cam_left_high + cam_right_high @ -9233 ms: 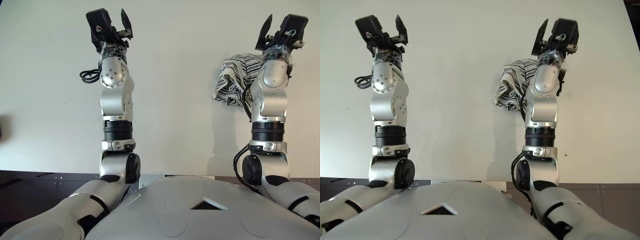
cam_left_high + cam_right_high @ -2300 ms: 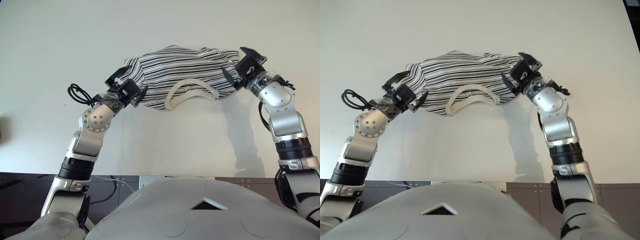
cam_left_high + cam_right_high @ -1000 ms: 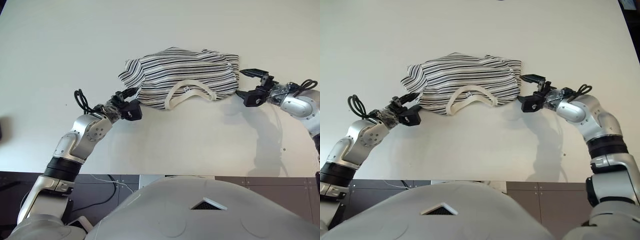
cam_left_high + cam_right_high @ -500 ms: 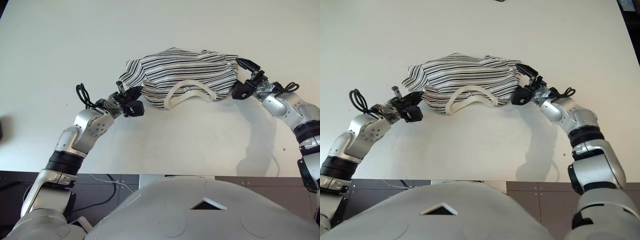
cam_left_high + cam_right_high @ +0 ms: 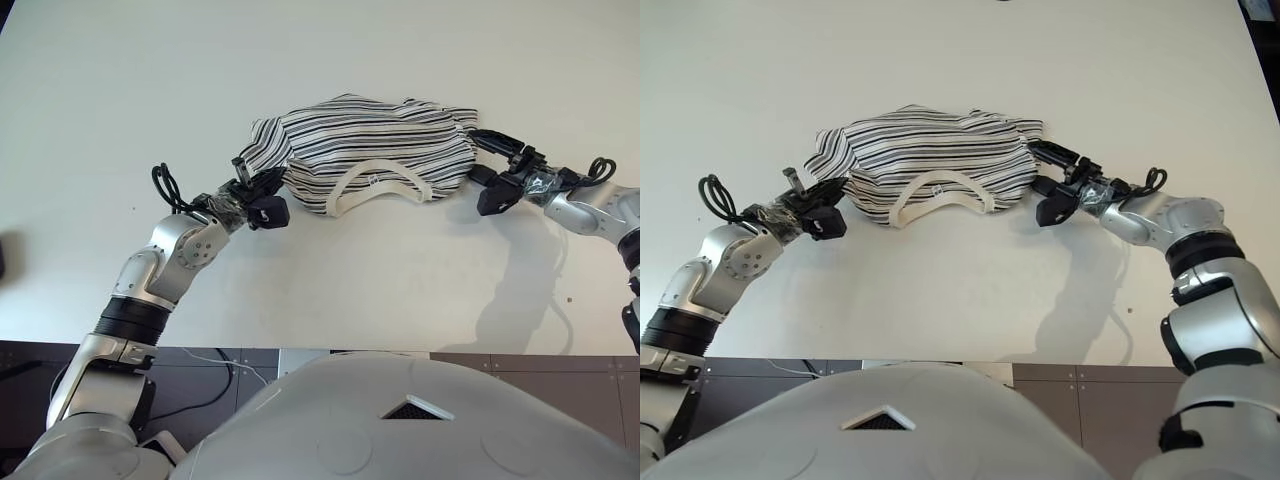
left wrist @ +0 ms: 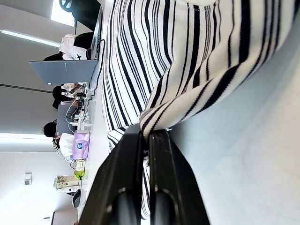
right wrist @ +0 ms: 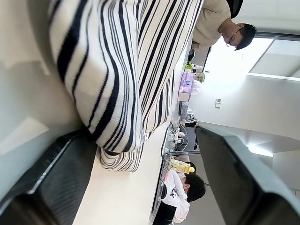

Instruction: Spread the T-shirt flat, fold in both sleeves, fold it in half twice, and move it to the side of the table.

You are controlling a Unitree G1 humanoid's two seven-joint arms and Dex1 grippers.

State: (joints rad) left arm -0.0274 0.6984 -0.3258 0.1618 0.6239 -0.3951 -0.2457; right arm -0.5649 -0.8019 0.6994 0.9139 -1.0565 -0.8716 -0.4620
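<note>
Jaws of the left gripper (image 5: 265,192) stand almost closed, nipping a fold of the black-and-white striped cotton T-shirt (image 5: 372,148) at its left edge. In the left wrist view the 2 black fingers (image 6: 125,187) run side by side with only a sliver between them, and the striped cloth is caught at their tips. Jaws of the right gripper (image 5: 481,166) stand wide apart at the shirt's right edge. In the right wrist view the rounded striped hem bulges into the gap close to 1 finger (image 7: 54,183), while the other finger (image 7: 236,187) stands well clear of it; whether the near finger touches the cloth I cannot tell.

The T-shirt lies bunched in a broad oval mound near the middle of the white table (image 5: 330,50), stripes running across it, not spread flat. Its cream ribbed neckband (image 5: 378,183) forms an arch along the near edge, facing the robot, and 1 striped corner pokes out at the left just beyond the left gripper. Both arms reach in low from either side, so the garment sits between the 2 grippers. A loop of black cable (image 5: 160,186) sticks up from the left wrist.
</note>
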